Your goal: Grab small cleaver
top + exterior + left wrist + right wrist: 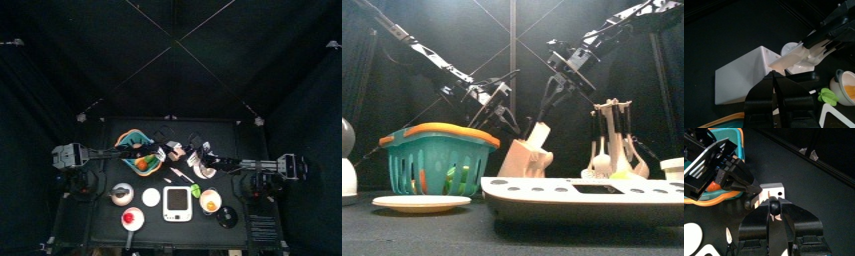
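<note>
Black curtained pen, cluttered surface; right tool (774, 208) pinches the small cleaver (539, 135) by its black handle, blade partly up out of the knife block (525, 157); left tool (779, 82) pressed together beside it; grab done, pull-out left.

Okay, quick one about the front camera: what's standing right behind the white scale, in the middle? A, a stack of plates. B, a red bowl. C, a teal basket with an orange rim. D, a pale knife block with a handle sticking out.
D: in the front view a pale knife block with a black handle rising from it stands behind the white scale; the teal basket sits off to the side.
</note>
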Motion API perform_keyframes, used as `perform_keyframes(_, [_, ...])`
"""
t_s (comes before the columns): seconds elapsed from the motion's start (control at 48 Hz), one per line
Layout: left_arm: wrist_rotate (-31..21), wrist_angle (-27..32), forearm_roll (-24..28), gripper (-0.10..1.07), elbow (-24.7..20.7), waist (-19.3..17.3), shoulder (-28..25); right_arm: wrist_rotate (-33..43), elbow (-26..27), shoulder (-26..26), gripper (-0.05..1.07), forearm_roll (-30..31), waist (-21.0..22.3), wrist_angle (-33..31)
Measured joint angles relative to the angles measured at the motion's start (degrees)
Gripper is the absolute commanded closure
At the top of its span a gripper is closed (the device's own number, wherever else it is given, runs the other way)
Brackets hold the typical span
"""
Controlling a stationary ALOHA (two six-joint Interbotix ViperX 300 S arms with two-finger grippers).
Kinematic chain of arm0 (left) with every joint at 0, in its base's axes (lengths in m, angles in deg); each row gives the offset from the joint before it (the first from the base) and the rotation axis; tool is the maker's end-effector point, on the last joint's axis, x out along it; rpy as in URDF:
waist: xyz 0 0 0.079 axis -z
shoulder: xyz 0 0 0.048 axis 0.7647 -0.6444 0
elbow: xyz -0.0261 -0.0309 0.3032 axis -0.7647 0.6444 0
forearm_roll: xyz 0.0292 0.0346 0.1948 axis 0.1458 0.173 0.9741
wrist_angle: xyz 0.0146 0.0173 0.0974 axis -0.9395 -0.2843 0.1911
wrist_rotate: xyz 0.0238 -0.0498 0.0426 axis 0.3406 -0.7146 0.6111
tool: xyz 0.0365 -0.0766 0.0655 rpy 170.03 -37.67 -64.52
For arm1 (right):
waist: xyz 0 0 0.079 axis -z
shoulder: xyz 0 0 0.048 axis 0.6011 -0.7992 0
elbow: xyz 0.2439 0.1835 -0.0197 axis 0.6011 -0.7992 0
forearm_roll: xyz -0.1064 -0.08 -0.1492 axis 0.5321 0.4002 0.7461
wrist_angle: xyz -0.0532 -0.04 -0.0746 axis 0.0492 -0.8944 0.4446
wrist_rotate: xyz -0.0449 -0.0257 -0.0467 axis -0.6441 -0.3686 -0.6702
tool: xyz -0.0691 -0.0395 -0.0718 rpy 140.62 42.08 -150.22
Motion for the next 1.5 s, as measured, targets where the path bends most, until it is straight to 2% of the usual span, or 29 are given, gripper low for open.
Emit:
perform_keyframes(0.083, [-0.1,0.0,0.0,0.62,0.1,-0.1,0.0,0.2,-0.2,1.7,0.64,0.1,0.1,0.2])
perform_keyframes(0.354, [0.0,0.1,0.1,0.62,0.3,-0.3,0.4,0.2,-0.4,1.3,0.64,0.0,0.2,3.2])
perform_keyframes(0.688, [0.2,-0.8,0.3,0.62,1.6,-0.3,5.4,0.3,-1.5,0.1,0.65,-1.1,0.2,4.4])
perform_keyframes(1.0, [0.1,-0.8,0.2,0.62,-4.3,-0.2,0.0,0.3,-1.1,-2.5,0.65,-1.1,0.4,5.7])
perform_keyframes(1.5, [0.0,3.7,0.1,0.62,-6.5,-0.4,-2.8,0.3,-1.1,-2.5,0.65,-1.1,0.4,5.7])
